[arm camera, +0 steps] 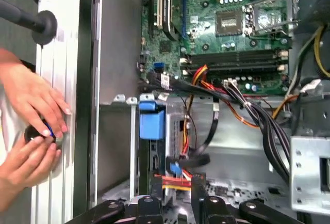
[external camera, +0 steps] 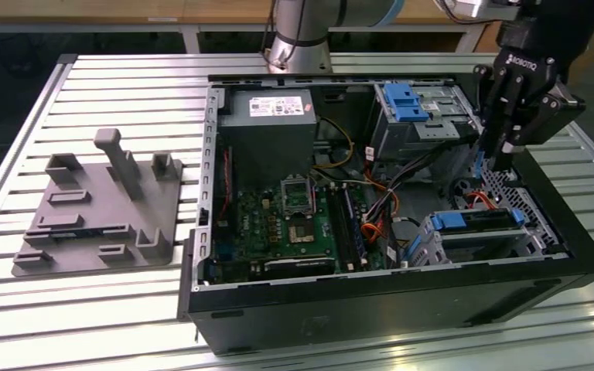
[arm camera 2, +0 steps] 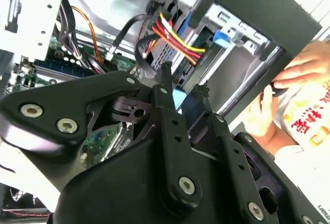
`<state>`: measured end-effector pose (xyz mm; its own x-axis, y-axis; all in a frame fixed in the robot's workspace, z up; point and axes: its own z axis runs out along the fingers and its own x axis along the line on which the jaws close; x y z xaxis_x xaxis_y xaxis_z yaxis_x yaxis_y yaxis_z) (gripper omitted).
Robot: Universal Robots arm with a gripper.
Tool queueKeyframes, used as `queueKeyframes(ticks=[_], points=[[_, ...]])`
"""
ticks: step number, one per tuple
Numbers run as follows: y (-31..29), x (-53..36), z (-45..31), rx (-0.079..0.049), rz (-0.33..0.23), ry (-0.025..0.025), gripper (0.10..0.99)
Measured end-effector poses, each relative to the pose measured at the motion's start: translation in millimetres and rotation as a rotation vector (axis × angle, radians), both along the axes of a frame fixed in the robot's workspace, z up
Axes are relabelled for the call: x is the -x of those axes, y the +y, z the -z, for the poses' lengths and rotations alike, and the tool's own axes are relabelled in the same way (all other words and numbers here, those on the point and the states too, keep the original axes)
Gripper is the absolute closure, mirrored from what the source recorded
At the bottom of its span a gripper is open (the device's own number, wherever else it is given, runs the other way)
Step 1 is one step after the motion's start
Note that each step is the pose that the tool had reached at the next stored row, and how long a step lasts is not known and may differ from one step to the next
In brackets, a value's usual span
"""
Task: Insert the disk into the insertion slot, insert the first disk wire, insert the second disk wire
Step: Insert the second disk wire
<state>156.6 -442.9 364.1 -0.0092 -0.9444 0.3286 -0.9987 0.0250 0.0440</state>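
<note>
Disk (external camera: 475, 221) sat in insertion slot (external camera: 483, 246), 4 o'clock in PC case (external camera: 380, 309). Gripper (external camera: 497, 166) hovered above, grip unclear. One wire step looked pending.

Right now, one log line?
disk: in slot | gripper: at red-yellow wires beside disk | hands: outside case

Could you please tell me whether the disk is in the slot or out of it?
In. The disk lies flat inside the slot, with its blue handle end at the cage's mouth in the exterior view.
</note>
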Motion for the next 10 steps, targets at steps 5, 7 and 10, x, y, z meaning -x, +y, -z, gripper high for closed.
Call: queueKeyframes(ticks=[5,7,10], points=[[1.7,7.9,2.9,0.037,0.000,0.0000,0.729],[3.6,10.3,4.7,0.051,0.000,0.0000,0.729],[6.1,12.4,7.9,0.067,0.000,0.0001,0.729]])
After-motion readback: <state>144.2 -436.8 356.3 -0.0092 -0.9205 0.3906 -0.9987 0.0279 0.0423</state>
